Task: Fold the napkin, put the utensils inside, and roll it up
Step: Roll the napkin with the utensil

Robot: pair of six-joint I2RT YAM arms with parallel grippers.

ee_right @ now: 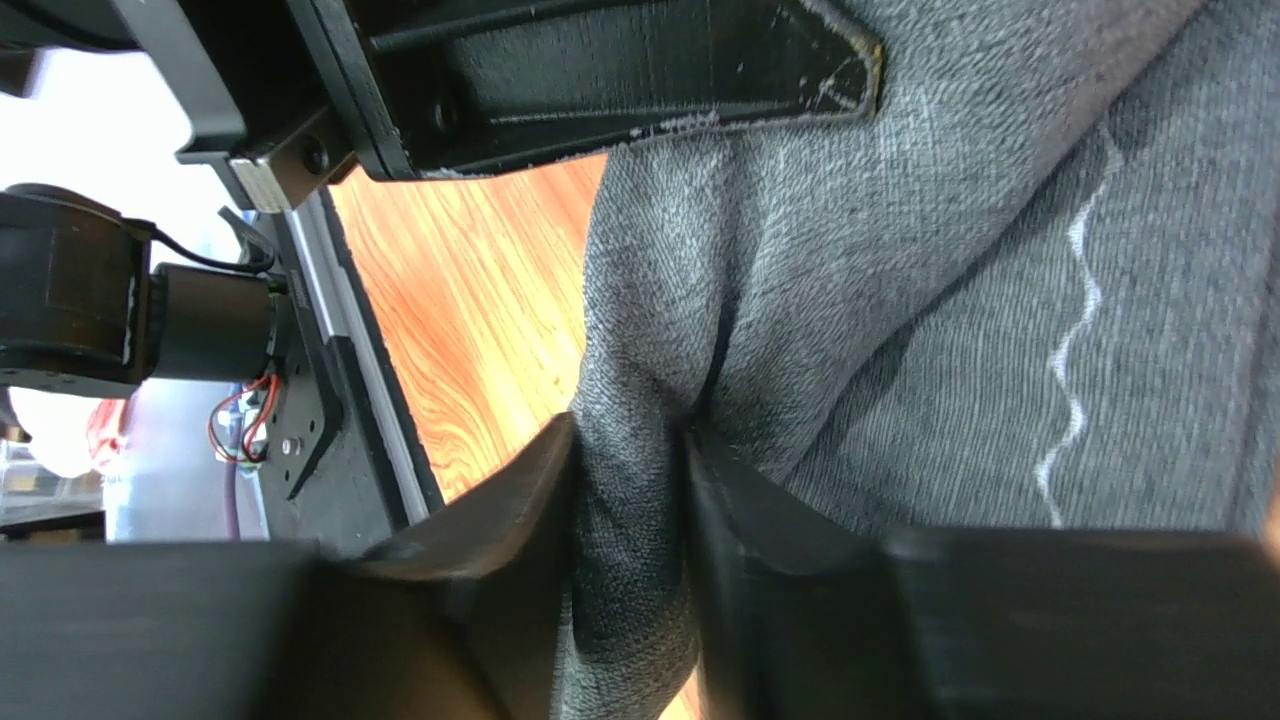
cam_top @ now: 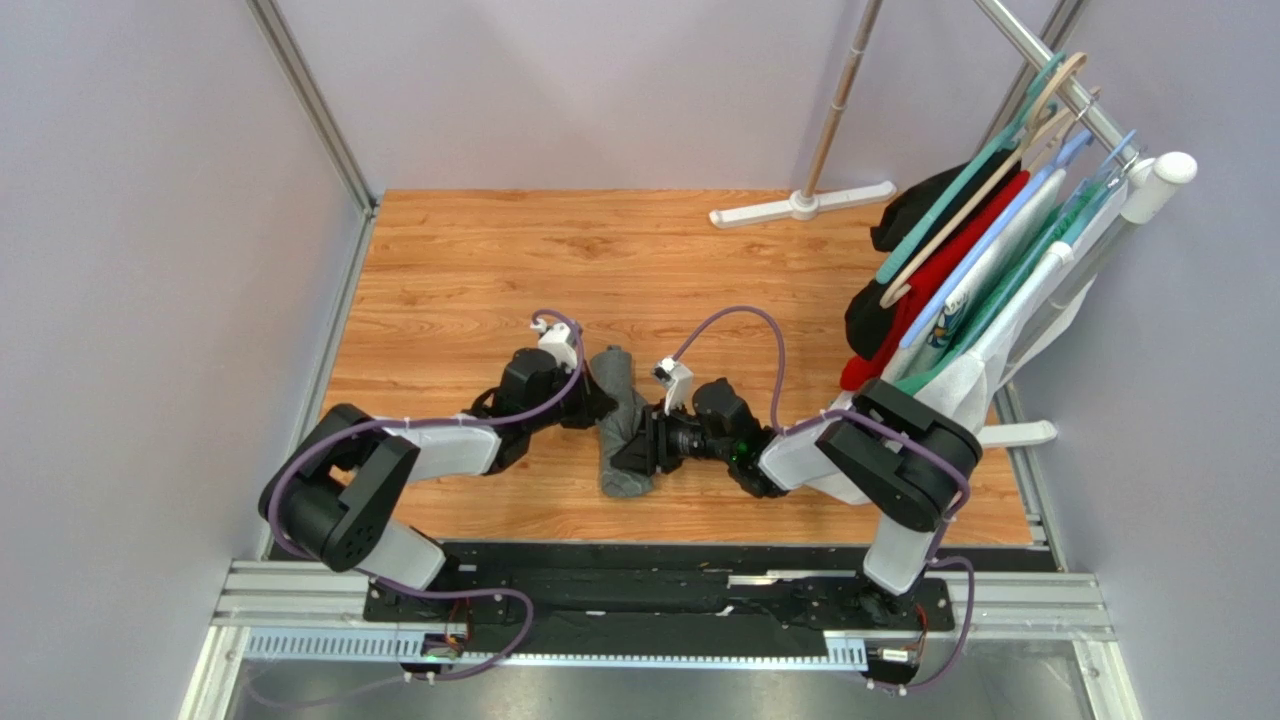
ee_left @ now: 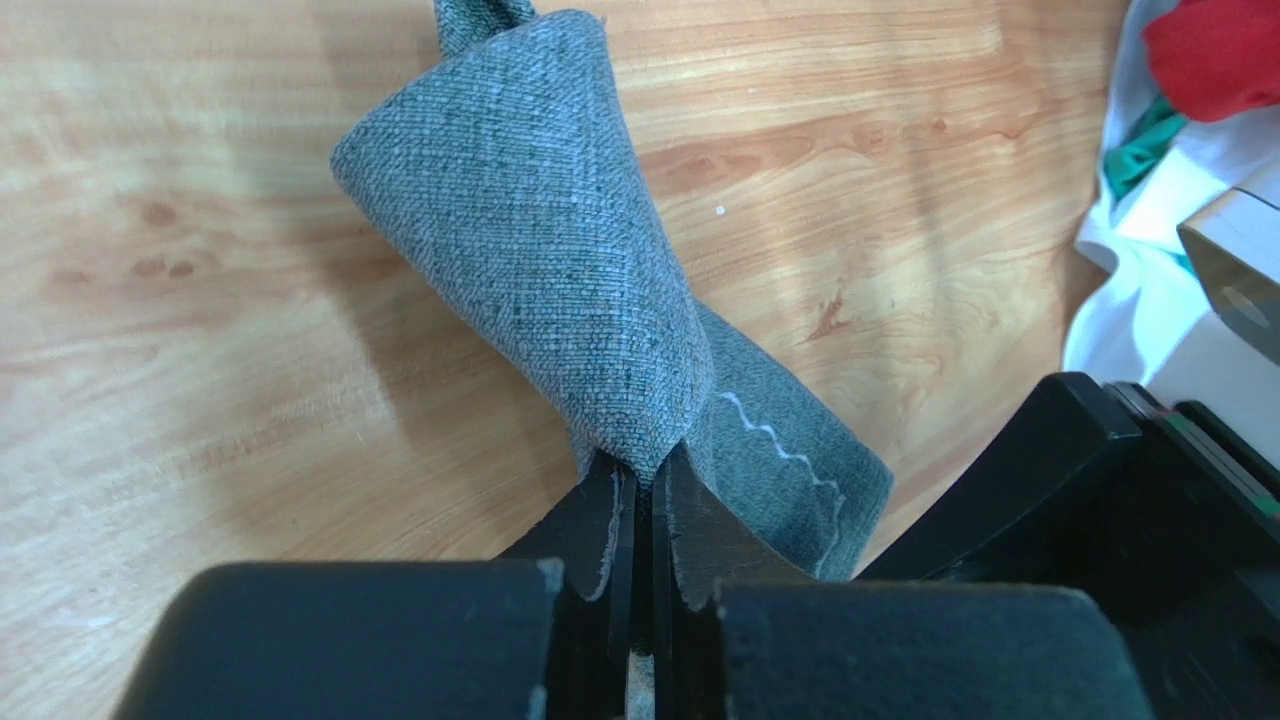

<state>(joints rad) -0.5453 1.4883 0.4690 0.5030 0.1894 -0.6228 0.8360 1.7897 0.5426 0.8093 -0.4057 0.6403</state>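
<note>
From the near edge of the table [cam_top: 451,255], the left arm [cam_top: 428,447] bends rightward and the right arm [cam_top: 849,450] bends leftward, both held low and meeting at mid-table. The left gripper [ee_left: 646,477] has its jaws pressed together on a corner of the napkin [cam_top: 616,393]. The right gripper [ee_right: 631,450] pinches a fold of it between its fingers. The napkin lies rolled into a loose tube between them. Farther back on the right, garments [cam_top: 962,255] hang from a rack [cam_top: 1052,72].
</note>
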